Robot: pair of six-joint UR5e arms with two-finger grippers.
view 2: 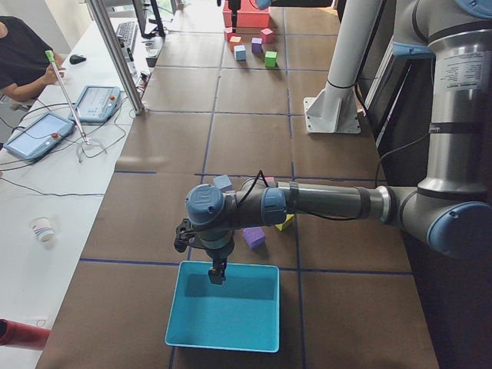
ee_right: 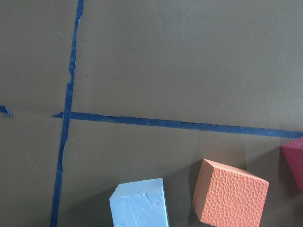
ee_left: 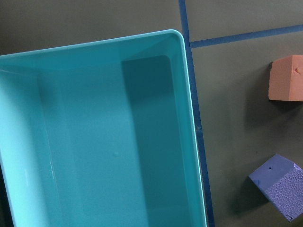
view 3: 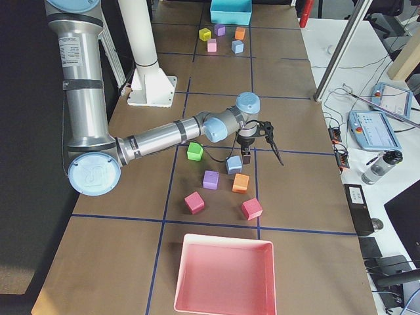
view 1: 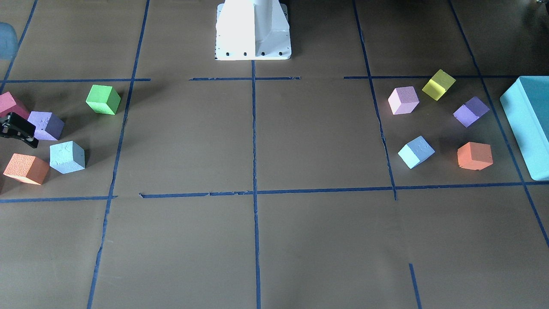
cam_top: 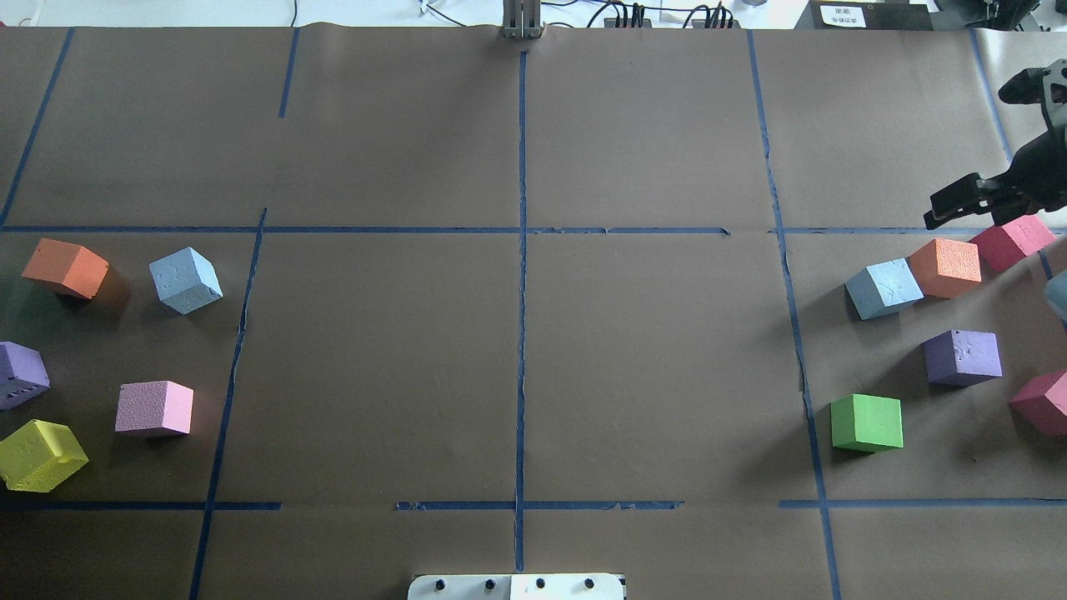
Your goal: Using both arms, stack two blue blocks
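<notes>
One blue block [cam_top: 884, 288] lies on the right side of the table, close to an orange cube [cam_top: 945, 267]. It also shows in the right wrist view [ee_right: 139, 203]. The other blue block [cam_top: 185, 280] lies on the left side, apart from its neighbours. My right gripper [cam_top: 932, 215] hovers above the table just beyond the orange cube and a red cube [cam_top: 1012, 240]. It looks open and empty. My left gripper [view 2: 217, 277] hangs over the large turquoise box [view 2: 223, 304]. It shows only in the exterior left view, so I cannot tell whether it is open or shut.
Green [cam_top: 867, 422], purple [cam_top: 963, 357] and red [cam_top: 1042, 403] cubes lie near the right blue block. Orange [cam_top: 65, 267], purple [cam_top: 21, 373], pink [cam_top: 154, 407] and yellow [cam_top: 40, 455] cubes lie on the left. A pink tray [view 3: 223, 275] sits at the right end.
</notes>
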